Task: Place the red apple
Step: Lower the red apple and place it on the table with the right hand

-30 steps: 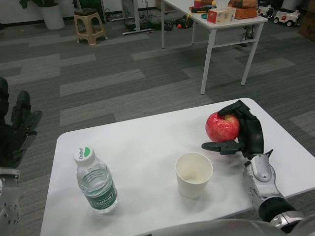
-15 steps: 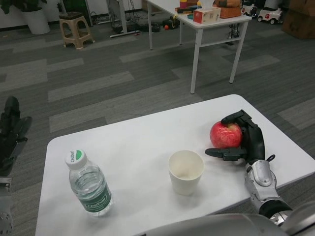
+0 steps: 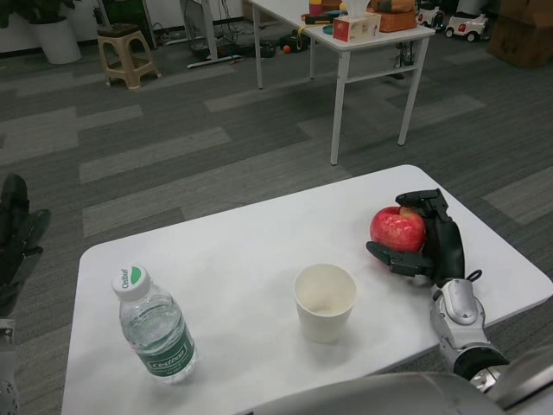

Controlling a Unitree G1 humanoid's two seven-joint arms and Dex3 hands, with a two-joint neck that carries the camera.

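Note:
The red apple (image 3: 397, 229) is at the right side of the white table (image 3: 242, 251), low over or on its top; I cannot tell whether it touches. My right hand (image 3: 426, 239) has loosened around it, fingers opening off its top and the thumb under its near side. A white paper cup (image 3: 324, 302) stands upright to the left of the apple, nearer the front edge. My left hand (image 3: 15, 238) hangs off the table's left edge, fingers apart and holding nothing.
A clear water bottle (image 3: 154, 328) with a white and green cap stands at the table's front left. Beyond the table is grey carpet, a second white table (image 3: 346, 35) with boxes on it, and a plastic stool (image 3: 123, 54).
My right hand has lowered the apple toward the tabletop and loosened around it. The camera has shifted, so the whole scene has slid left in the picture.

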